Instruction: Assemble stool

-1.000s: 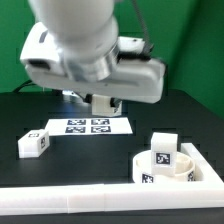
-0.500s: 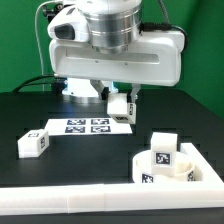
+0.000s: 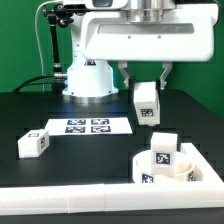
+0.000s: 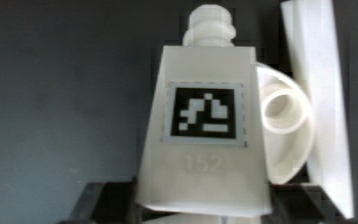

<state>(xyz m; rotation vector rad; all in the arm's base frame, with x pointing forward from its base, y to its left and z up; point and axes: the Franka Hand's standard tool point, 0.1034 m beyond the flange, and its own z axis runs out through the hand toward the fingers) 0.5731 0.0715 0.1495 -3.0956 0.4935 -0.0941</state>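
Observation:
My gripper (image 3: 146,86) is shut on a white stool leg (image 3: 146,103), which hangs in the air right of the marker board. In the wrist view the same leg (image 4: 202,120) fills the middle, with its tag facing the camera and its peg end pointing away from the gripper (image 4: 202,197). The round seat (image 3: 185,172) lies in the corner of the border wall, below the held leg and nearer the front. A second leg (image 3: 163,146) stands upright at the seat; whether it is fixed I cannot tell. A third leg (image 3: 33,143) lies loose at the exterior view's left.
The marker board (image 3: 88,126) lies flat in the middle of the black table. The long white L-shaped wall (image 3: 70,198) runs along the front and up the right. The arm's white base (image 3: 88,80) stands behind the marker board.
The arm has swung toward the exterior view's right and risen, carrying the leg from just above the marker board's right end to a spot above and behind the seat.

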